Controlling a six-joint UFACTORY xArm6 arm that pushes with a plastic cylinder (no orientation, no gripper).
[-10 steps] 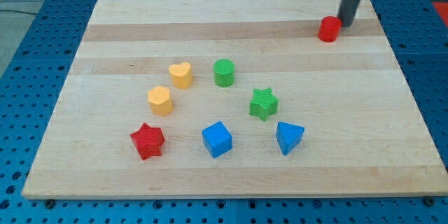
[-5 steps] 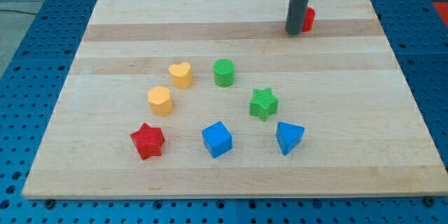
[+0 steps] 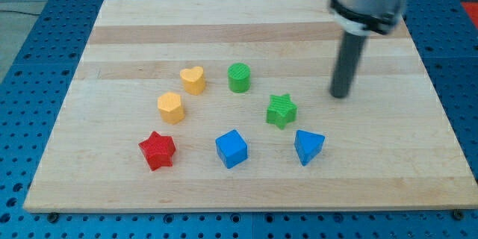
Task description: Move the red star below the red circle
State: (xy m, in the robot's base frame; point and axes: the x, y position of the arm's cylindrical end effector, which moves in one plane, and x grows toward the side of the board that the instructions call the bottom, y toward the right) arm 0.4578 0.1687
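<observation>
The red star (image 3: 157, 150) lies near the board's lower left. The red circle does not show; the arm's grey end (image 3: 370, 0) covers the upper right of the board where it lay in the earlier frames. My tip (image 3: 341, 95) rests on the board right of the middle, up and to the right of the green star (image 3: 281, 110) and above the blue triangle (image 3: 308, 146). It touches no block and is far to the right of the red star.
A yellow heart (image 3: 193, 79), a yellow hexagon (image 3: 170, 107), a green cylinder (image 3: 239, 78) and a blue cube (image 3: 231, 149) form a loose ring with the other blocks around the middle of the wooden board (image 3: 112, 52).
My tip moved left along the top with the red circle, then came down and right to the board's middle right. The arm's end now hides the red circle.
</observation>
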